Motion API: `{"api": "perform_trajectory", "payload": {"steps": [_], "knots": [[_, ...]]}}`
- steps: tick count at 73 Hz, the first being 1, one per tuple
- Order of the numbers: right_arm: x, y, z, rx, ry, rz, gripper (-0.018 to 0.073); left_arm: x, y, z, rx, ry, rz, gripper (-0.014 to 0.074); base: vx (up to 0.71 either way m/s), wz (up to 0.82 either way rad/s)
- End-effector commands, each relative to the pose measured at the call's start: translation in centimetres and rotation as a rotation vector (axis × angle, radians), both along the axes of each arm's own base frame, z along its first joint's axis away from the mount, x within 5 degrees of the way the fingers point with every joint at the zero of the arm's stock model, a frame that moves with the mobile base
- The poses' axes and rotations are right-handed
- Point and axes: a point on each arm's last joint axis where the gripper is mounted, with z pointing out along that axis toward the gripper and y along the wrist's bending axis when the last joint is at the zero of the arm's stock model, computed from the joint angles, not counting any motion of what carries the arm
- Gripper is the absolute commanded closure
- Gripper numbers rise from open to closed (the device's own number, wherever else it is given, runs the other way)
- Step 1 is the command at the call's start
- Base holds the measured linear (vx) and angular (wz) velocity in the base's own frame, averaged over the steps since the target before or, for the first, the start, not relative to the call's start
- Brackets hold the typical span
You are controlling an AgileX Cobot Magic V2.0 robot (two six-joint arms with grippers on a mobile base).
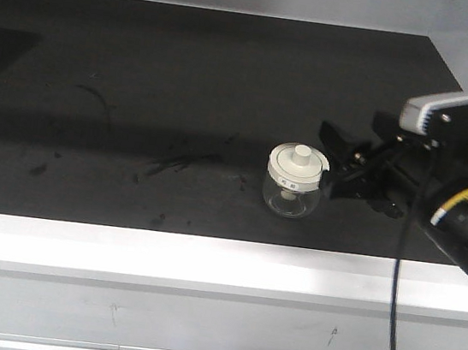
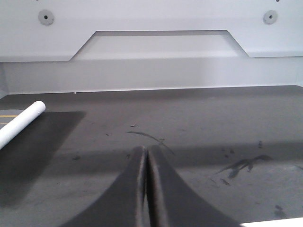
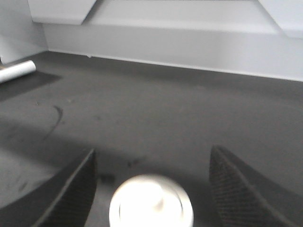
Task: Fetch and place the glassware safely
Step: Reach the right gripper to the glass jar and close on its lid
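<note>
I'm looking at a lab-style test bench here, not a home. A black mat point(image 1: 185, 91) covers the top, with scuff marks point(image 1: 180, 161) near its middle. Below the mat's front edge runs a plain white cabinet front point(image 1: 197, 325) with drawer seams. Behind the mat's far edge stands a pale grey panel point(image 2: 142, 16) with a cut-out and screw holes point(image 2: 46, 17). A white tube point(image 2: 21, 120) lies at the mat's left side.

The glass jar point(image 1: 293, 191) was small, squat & clear, w/ a round cream-white lid, a central knob on top and a small label on the rim. It stood upright, lid on, on the dark desk point(image 1: 142, 85), right of centre, nr the front edge.
</note>
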Motion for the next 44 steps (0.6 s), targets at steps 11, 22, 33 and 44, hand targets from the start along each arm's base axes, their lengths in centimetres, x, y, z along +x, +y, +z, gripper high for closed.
{"api": "perform_trajectory", "payload": {"steps": [11,22,33,44], "knots": [[3.8,2.0,0.0,0.037,-0.118,0.062,0.0071,0.0,-0.2,1.4,-0.018,-0.082,-0.027,0.0603,0.00,0.00],[5.4,2.9,-1.7,-0.013,-0.099,0.103,0.0071,0.0,-0.2,1.4,-0.018,-0.082,-0.027,0.0603,0.00,0.00],[6.2,3.2,-3.6,-0.023,-0.055,0.107,0.0071,0.0,-0.2,1.4,-0.018,-0.082,-0.027,0.0603,0.00,0.00],[6.9,3.2,-5.2,0.002,0.001,0.072,0.0076,0.0,-0.2,1.4,-0.018,-0.082,-0.027,0.0603,0.00,0.00]]}}
